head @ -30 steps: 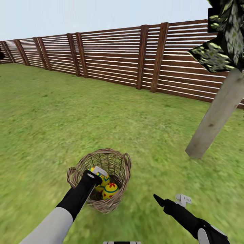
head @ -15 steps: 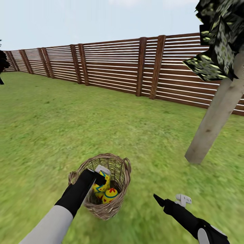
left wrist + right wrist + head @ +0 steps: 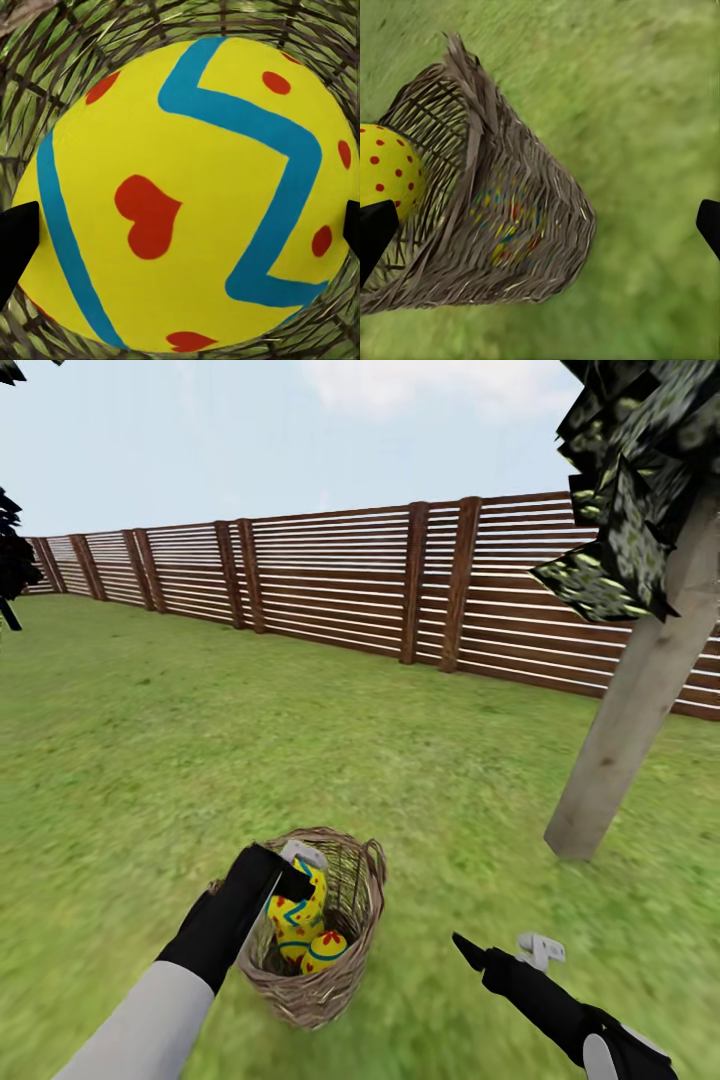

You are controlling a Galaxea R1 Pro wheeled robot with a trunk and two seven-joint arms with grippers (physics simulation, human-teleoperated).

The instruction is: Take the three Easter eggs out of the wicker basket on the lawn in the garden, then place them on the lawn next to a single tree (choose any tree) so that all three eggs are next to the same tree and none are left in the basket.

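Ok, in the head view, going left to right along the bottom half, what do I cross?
Left gripper holding an egg in the wicker basket → right gripper → tree trunk.

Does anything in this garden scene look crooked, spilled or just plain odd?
Nothing is spilled. The wicker basket stands upright on the lawn, but the tree trunk appears slanted, perhaps from camera tilt. The left gripper holds one Easter egg.

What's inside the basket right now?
In the basket: one egg gripped by the left gripper, partly raised, and a second egg lower down. The arm and weave hide the bottom, so a third egg can't be confirmed.
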